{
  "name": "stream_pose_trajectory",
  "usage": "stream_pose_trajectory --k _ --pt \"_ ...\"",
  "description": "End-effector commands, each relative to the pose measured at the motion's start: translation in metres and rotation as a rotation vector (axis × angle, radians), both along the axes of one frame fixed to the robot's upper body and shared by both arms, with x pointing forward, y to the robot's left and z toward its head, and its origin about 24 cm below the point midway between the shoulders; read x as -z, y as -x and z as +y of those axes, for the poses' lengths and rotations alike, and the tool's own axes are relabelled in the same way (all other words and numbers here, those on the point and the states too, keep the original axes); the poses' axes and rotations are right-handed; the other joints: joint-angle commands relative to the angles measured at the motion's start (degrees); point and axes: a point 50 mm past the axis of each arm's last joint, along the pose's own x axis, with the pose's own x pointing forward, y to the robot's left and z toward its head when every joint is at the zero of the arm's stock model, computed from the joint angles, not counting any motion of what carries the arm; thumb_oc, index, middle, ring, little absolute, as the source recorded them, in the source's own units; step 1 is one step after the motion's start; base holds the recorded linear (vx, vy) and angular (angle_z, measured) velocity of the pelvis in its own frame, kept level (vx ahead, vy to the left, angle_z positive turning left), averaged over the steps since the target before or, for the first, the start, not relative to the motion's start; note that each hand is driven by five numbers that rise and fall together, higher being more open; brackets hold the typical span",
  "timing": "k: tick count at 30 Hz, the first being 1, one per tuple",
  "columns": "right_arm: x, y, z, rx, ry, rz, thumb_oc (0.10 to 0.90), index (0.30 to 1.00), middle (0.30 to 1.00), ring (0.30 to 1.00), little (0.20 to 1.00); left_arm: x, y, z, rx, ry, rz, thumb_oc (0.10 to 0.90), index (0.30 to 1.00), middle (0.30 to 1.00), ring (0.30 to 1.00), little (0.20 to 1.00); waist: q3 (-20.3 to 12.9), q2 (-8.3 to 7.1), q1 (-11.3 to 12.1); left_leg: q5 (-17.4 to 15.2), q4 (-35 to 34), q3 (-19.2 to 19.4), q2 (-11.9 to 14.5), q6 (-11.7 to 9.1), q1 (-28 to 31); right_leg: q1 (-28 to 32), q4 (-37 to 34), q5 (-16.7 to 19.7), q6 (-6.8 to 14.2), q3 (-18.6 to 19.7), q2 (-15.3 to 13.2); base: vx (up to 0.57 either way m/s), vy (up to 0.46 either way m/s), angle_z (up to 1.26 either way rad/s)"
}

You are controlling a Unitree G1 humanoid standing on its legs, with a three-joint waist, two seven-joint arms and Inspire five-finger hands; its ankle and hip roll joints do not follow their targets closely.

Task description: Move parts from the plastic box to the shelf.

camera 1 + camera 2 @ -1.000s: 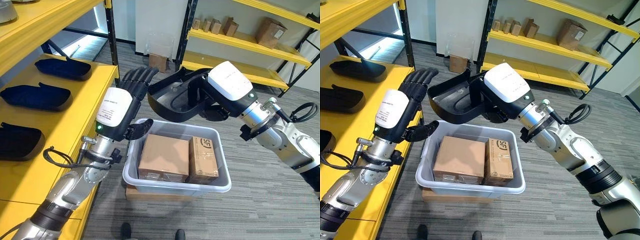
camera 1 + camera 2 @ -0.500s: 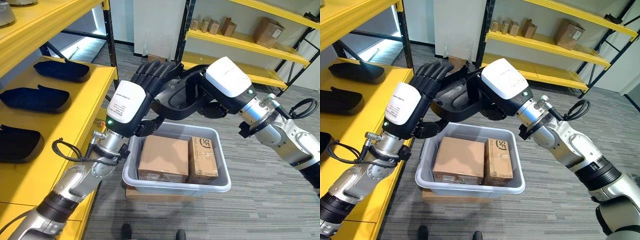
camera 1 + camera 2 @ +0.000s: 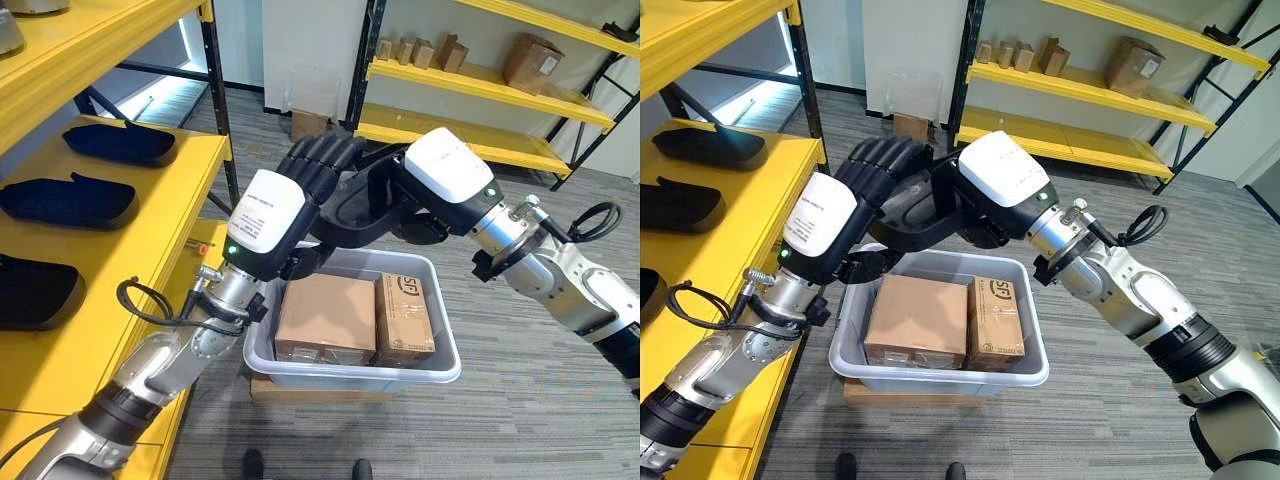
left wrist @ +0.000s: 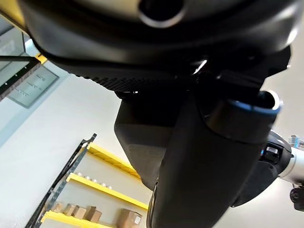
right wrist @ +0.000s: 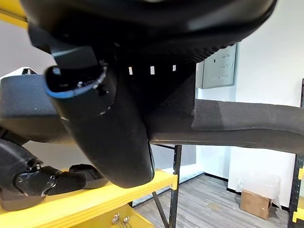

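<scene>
A black moulded part hangs in the air above the grey plastic box. My right hand is shut on its right end, thumb against the part's underside. My left hand is open at its left end, with fingers over the top rim and thumb beneath. The box holds two brown cartons side by side. The yellow shelf at the left bears three similar black parts.
The plastic box rests on a flat carton on the grey floor, close to the shelf's corner post. A second yellow rack with several small cartons stands at the back. One small carton sits on the floor behind.
My left hand has swung right from beside the part and reached its left end, still open. The right hand has kept hold and lowered the part slightly.
</scene>
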Motion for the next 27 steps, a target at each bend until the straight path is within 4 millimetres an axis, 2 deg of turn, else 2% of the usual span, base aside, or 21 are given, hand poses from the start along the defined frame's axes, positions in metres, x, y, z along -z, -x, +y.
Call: stream_pose_trajectory --k 1,2,3,27 --pt "-0.0830 0.0035 0.0167 -0.094 -0.178 -0.288 0.400 0.300 0.300 0.300 0.300 -0.0337 -0.0029 -0.0268 0.139 -0.009 -0.156 0.647 0.646 0.646 0.646 0.646 -6.2 1.90 -0.8 -4.3 0.1 1.9 3.1 -0.5 0.3 6.0 0.0 -6.2 4.4 -2.2 -3.6 0.00 0.000 0.00" --pt "-0.0831 0.0035 0.0166 -0.094 -0.178 -0.288 0.400 0.300 0.300 0.300 0.300 -0.0337 -0.0029 -0.0268 0.139 -0.009 -0.156 0.482 0.415 0.415 0.415 0.415 -6.2 1.90 -0.7 -4.3 0.1 1.9 3.1 -0.5 0.3 6.0 0.0 -6.2 4.4 -2.2 -3.6 0.00 0.000 0.00" --pt "-0.0841 0.0038 0.0166 -0.095 -0.180 -0.292 0.400 0.300 0.300 0.300 0.300 -0.0336 -0.0034 -0.0268 0.137 -0.015 -0.155 0.400 0.300 0.300 0.300 0.300 -6.2 1.95 -0.9 -4.4 0.1 2.0 3.1 -0.5 0.3 5.9 0.0 -6.2 4.4 -2.1 -3.7 0.00 0.000 0.00" --pt "-0.0823 0.0012 0.0200 -0.100 -0.221 -0.283 0.400 0.300 0.300 0.300 0.300 -0.0290 -0.0065 -0.0308 0.142 -0.022 -0.128 0.400 0.300 0.300 0.300 0.300 -6.0 2.50 -1.3 -4.6 0.3 2.4 3.1 -0.3 1.0 6.3 0.1 -6.5 4.2 -1.9 -3.7 0.00 0.000 0.00"
